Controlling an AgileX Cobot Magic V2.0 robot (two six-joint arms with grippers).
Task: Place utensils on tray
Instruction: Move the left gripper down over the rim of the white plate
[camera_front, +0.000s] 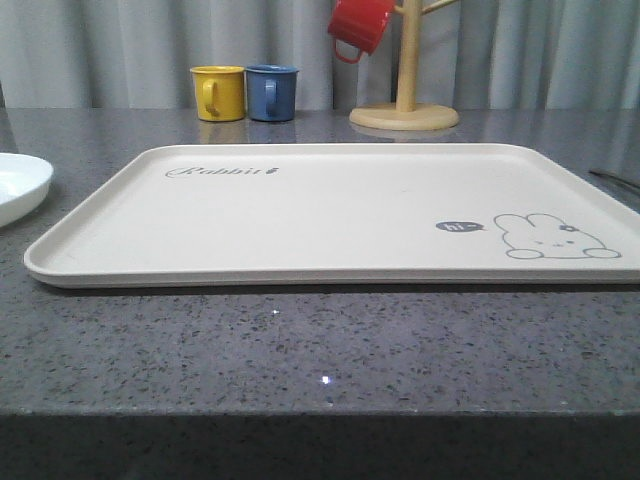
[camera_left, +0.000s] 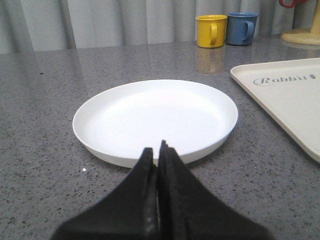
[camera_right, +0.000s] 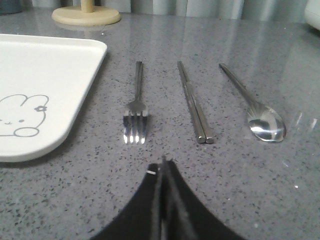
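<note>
1. So, "Rabbit" in grey script can be read at the far left of the cream tray (camera_front: 300, 215), and a rabbit line drawing with a small "hi" bubble is printed at its near right corner.
2. Nothing is loaded on the tray; its low rim is set back from the near edge of the grey speckled table (camera_front: 300, 350), with a bare strip left in front.
3. The white plate (camera_left: 155, 120) is parked just left of the tray, not touching it.
4. The fork (camera_right: 136, 107), chopsticks (camera_right: 194, 102) and spoon (camera_right: 252, 105) are laid side by side on the table right of the tray, gaps between them.
5. The left gripper (camera_left: 159, 150) is seen pinched closed on nothing at the plate's near rim.
6. The right gripper (camera_right: 162, 167) is clamped together too, empty, near the fork tines.
7. A yellow mug (camera_front: 218, 93) and a blue mug (camera_front: 271, 92) are lined up at the far side, and a red mug (camera_front: 360, 25) is hung on a wooden stand (camera_front: 405, 100).
</note>
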